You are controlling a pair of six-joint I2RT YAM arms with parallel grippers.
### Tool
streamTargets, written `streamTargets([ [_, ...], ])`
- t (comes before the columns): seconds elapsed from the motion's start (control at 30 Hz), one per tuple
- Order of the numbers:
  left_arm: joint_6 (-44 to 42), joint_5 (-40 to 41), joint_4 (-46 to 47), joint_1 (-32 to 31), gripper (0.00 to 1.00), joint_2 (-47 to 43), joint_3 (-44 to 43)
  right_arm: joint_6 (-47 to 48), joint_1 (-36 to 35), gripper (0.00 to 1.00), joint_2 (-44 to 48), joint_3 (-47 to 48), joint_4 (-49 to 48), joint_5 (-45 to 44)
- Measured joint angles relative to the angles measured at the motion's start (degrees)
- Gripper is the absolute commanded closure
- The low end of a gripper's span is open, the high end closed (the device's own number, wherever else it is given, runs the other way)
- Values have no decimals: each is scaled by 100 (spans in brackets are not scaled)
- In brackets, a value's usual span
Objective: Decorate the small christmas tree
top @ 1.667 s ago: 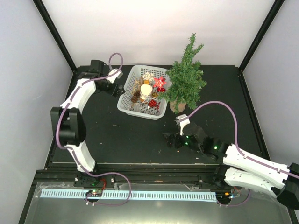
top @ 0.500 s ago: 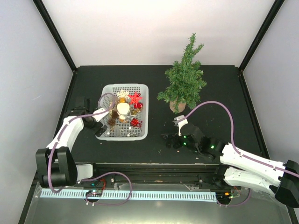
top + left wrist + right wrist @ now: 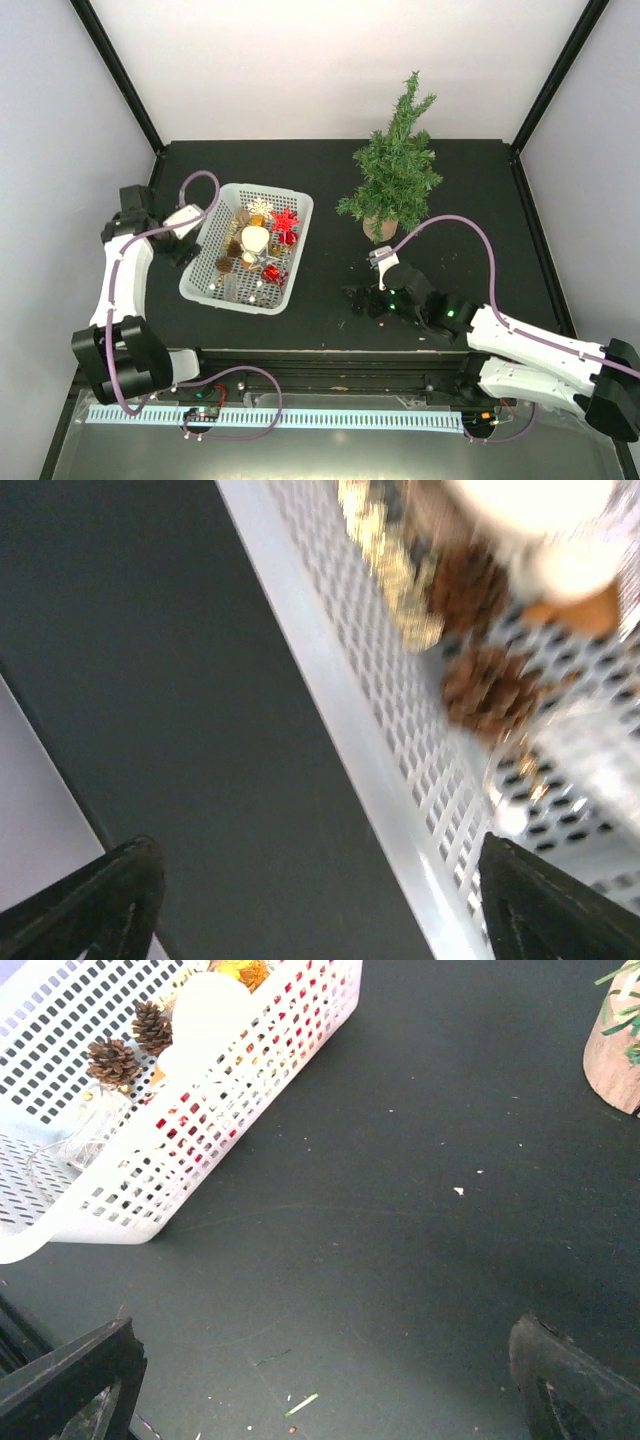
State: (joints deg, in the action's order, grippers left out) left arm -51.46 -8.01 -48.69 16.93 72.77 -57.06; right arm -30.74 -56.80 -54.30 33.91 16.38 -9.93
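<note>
At the basket (image 3: 203, 250) rim the left gripper (image 3: 186, 248) is spread and empty, as is the right gripper (image 3: 358, 300) before the back-right tree (image 3: 395, 175); reach in squarely, pinch one pine cone (image 3: 487, 688).

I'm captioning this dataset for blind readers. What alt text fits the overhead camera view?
A white perforated plastic basket of ornaments sits left of centre on a black table, a small dark-green artificial christmas tree standing to its right. The left gripper is open at the basket's left edge; the right gripper is open in front of the tree.
</note>
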Motion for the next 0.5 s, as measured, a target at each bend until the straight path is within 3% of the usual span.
streamTargets([
  [0.13, 4, -949, -321, -162, 20, -66, -857, 20, 0, 0, -278, 4, -149, 24],
  [0.27, 98, -1696, -793, -826, 21, 140, -1338, 22, 0, 0, -562, 11, -216, 105],
  [0.4, 352, -2157, -1209, -1526, 24, 1067, -1517, 20, 0, 0, -662, 11, -313, 118],
  [0.5, 584, -2223, -1342, -1672, 26, 1784, -1517, 20, 0, 0, -715, 11, -407, 118],
])
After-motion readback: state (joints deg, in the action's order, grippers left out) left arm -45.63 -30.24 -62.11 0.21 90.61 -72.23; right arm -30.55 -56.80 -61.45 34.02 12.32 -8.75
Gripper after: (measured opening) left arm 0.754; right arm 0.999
